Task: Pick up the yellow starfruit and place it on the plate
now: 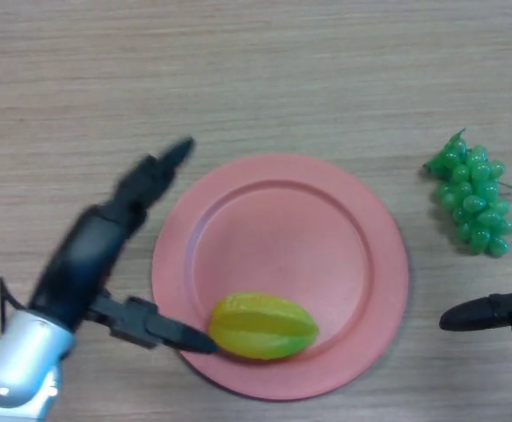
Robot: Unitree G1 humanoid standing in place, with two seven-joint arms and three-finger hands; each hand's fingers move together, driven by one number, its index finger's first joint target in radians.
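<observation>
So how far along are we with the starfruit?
Mostly done: the yellow starfruit lies on the pink plate, near its front edge. In hand: the left hand is open, thumb tip at the fruit's end, not gripping. Left: clear that hand away. The right hand sits idle by the green grapes.

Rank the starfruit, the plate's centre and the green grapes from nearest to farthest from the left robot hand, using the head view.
From the left robot hand:
1. Yellow starfruit, on the plate's near rim, touching the thumb tip.
2. Centre of the pink plate, middle of the table.
3. Green grapes, far right, near the right robot hand.
</observation>
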